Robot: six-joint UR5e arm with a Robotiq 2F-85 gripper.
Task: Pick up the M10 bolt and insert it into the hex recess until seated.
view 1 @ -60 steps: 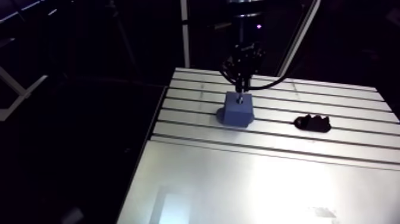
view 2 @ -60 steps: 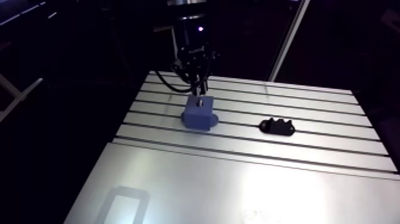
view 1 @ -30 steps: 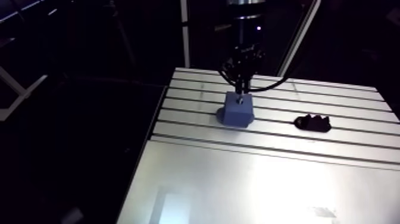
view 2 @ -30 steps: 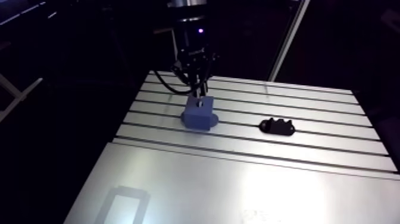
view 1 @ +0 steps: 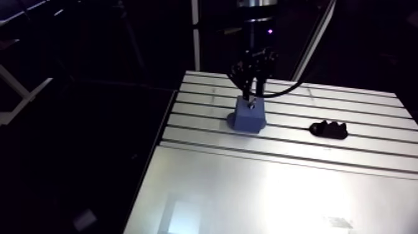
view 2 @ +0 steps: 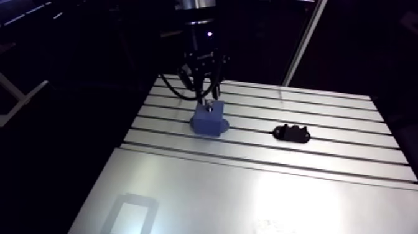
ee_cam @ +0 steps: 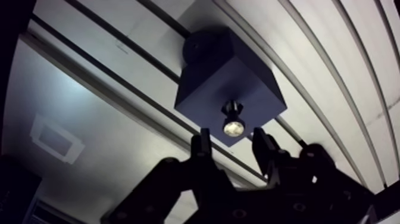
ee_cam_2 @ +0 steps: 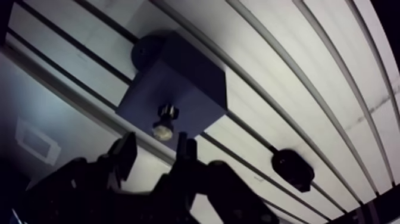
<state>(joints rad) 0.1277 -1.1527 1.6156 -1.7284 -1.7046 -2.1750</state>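
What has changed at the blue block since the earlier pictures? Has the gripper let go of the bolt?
The gripper is still right over the blue block. Its fingers now stand open, clear of the shiny metal bolt, which stands in the block's top face. The earlier arm views are too small to show when it let go. The block, the small black part and the slotted aluminium table stayed put.
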